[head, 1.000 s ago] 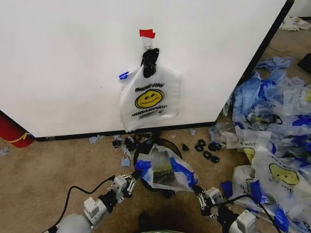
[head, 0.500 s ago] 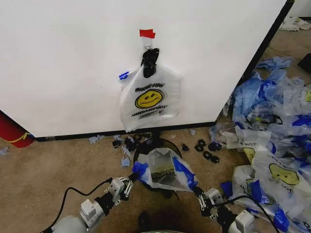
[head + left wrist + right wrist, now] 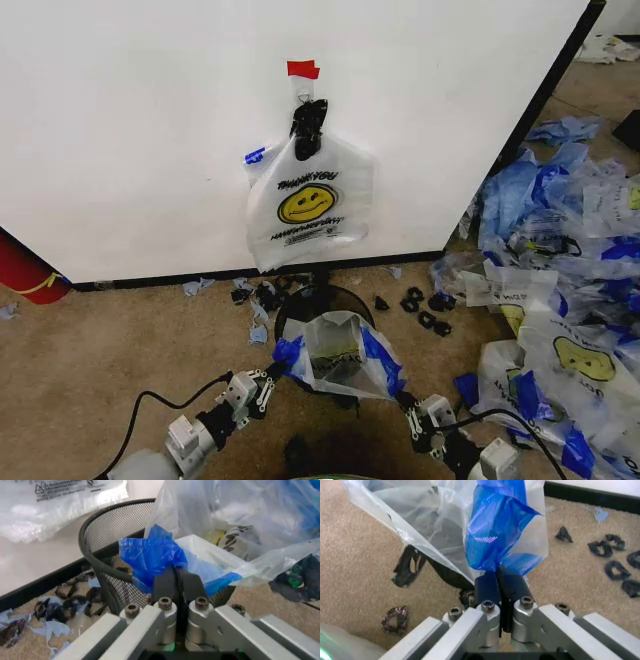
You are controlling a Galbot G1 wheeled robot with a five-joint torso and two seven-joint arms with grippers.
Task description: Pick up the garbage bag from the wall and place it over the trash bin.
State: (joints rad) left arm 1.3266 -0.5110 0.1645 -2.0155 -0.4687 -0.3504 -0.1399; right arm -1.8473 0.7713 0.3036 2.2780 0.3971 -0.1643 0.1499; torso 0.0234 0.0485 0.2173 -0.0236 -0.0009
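The garbage bag (image 3: 338, 352), thin white plastic with blue strips, hangs stretched open between my two grippers, over the near rim of the trash bin (image 3: 322, 294). My left gripper (image 3: 275, 372) is shut on the bag's blue left corner (image 3: 150, 555), right beside the black mesh bin (image 3: 107, 528). My right gripper (image 3: 405, 402) is shut on the blue right corner (image 3: 495, 528). In the right wrist view, the translucent bag (image 3: 415, 521) spreads away from the right gripper (image 3: 499, 572) above the carpet. The bag covers most of the bin's opening.
A second white smiley bag (image 3: 310, 205) hangs from a black clip (image 3: 308, 125) on the white wall. A red cylinder (image 3: 25, 270) stands at the far left. A heap of plastic bags (image 3: 560, 270) fills the right side, and black clips (image 3: 425, 305) lie on the carpet.
Both grippers have drawn slightly down and toward me, and the bag has sunk a little lower over the bin. The head camera has not moved.
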